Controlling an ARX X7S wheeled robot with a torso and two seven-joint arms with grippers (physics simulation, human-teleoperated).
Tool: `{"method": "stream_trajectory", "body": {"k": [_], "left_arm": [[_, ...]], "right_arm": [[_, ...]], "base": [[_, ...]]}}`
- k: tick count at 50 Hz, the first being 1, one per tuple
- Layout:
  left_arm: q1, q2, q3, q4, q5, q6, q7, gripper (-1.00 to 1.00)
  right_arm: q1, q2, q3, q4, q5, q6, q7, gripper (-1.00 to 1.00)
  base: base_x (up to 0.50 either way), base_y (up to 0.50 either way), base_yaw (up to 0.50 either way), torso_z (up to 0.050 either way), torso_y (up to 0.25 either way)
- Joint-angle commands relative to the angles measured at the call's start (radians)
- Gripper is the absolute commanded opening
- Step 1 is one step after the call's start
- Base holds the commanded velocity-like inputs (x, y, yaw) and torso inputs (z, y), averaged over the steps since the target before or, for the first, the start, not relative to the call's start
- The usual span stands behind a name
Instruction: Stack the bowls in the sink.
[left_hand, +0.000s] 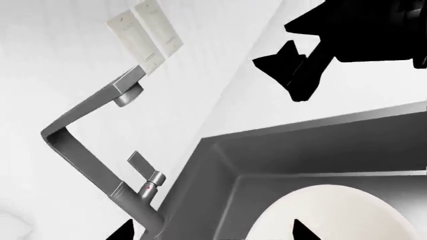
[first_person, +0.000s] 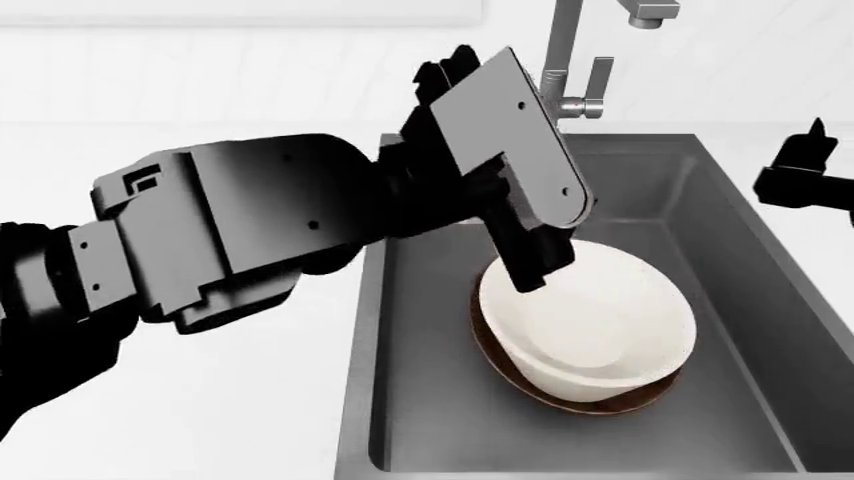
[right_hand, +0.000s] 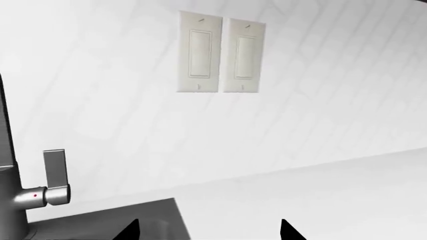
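the left gripper (first_person: 534, 270) hangs at the white bowl's (first_person: 594, 325) 10 o'clock rim, jaws apart, clutching nothing. that bowl sits nested in the brown bowl (first_person: 587, 403) mid-sink (first_person: 400, 400), stacked. the right gripper (first_person: 807, 150) idles at 2 o'clock, jaws parted.

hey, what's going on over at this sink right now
The cream-white bowl already sits nested inside the brown bowl in the dark grey sink. The left gripper is at the white bowl's rim, though whether it grips it can't be told. The right gripper hangs off to the side holding nothing, near the sink's right edge.
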Motion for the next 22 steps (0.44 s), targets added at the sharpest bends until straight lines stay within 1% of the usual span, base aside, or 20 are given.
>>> {"method": "stream_trajectory", "body": {"k": [1,12,22], "left_arm": [[-0.027,-0.107,-0.058,0.040,-0.031,-0.017,-0.073,1.00],[-0.034,-0.206,-0.099,0.060,-0.053,-0.038,-0.150,1.00],[-0.030,-0.255,-0.123,0.060,-0.063,-0.047,-0.205,1.00]], "right_arm": [[0.018,-0.006,-0.022,0.009,-0.001,-0.001,0.001,1.00],[0.043,-0.014,-0.053,0.022,-0.005,-0.003,0.002,1.00],[0.047,-0.014,-0.061,0.021,-0.006,-0.001,0.003,1.00]], "base": [[0.00,0.00,0.00,0.000,0.000],[0.00,0.00,0.00,0.000,0.000],[0.00,0.00,0.00,0.000,0.000]]}}
